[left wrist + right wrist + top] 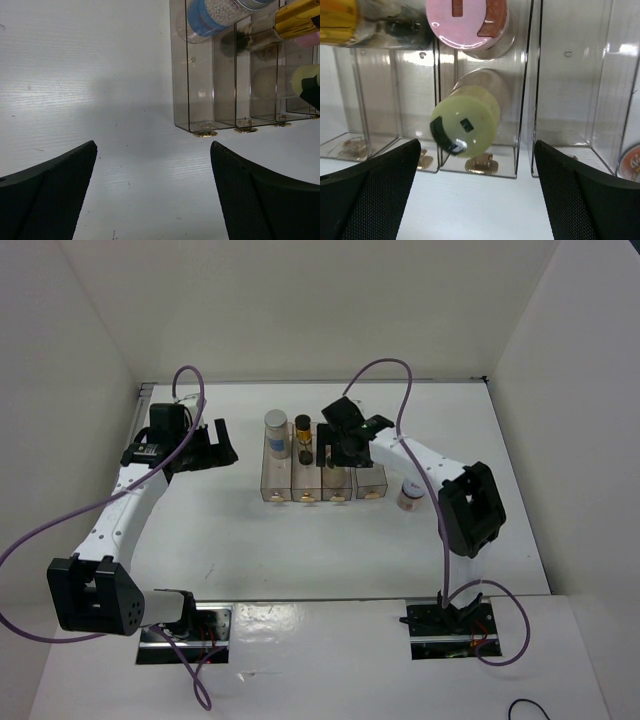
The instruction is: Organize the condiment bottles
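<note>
Right gripper (476,146) spread open, empty, over yellow-green-capped bottle (465,127); it shares a rack (570,100) slot with pink-capped bottle (467,22), walls likely steadying it

Clear four-compartment rack (306,483) on white table (250,540), gold tabs (205,133) along front edge.

Four-compartment rack (372,485) on desk (300,550). Leftmost compartment: end shaker (275,422), rear. Second: bottle (304,430), rear. Third: rear shaker (466,22) behind front shaker (465,125). Lone shaker (410,495) on desk, right of rack.
</note>
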Tool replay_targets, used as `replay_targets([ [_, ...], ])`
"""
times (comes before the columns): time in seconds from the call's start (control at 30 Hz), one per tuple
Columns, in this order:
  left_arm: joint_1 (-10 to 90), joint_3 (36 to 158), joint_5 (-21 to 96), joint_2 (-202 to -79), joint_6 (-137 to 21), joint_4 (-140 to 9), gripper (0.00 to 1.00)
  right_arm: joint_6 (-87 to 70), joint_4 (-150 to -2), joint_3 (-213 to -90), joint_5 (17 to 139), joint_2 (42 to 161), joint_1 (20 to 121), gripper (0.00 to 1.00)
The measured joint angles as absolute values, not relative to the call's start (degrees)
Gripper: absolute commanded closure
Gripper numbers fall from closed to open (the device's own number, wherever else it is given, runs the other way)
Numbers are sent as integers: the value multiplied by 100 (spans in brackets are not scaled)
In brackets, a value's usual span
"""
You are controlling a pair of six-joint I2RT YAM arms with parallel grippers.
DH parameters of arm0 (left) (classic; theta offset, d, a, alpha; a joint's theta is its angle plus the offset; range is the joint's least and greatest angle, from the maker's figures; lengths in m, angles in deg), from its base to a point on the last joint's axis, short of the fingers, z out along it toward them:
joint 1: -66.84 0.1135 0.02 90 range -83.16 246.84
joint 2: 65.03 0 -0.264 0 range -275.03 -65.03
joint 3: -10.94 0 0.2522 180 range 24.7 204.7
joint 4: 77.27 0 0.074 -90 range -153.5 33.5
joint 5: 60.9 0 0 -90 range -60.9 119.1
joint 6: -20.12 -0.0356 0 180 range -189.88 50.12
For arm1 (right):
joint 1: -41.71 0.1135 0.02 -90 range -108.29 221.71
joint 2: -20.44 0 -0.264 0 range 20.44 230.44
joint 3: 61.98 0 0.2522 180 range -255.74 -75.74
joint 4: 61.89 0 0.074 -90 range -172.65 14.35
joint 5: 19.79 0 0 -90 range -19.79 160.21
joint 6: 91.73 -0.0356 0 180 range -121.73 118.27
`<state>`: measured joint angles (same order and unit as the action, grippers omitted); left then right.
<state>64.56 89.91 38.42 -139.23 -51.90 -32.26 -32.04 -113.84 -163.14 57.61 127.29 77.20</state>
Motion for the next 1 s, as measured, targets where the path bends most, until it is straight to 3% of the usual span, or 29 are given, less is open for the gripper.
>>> replay_targets([
  [0.27, 6456, 8991, 3864, -13971, -5190, -3228, 0, -3234, -11535, -16211, 5562, 11204, 7630, 2],
  [0.47, 6456, 8978, 3888, -14017, -5192, -3233, 0, -3405, -11540, -15330, 5265, 10056, 6561, 2],
  [0.73, 6458, 8939, 3945, -14017, -5192, -3233, 0, -3838, -11944, -13973, 4922, 10100, 5805, 2],
  [1.0, 6456, 8939, 3950, -14017, -5192, -3233, 0, -4006, -11854, -13767, 4922, 10104, 5761, 2],
])
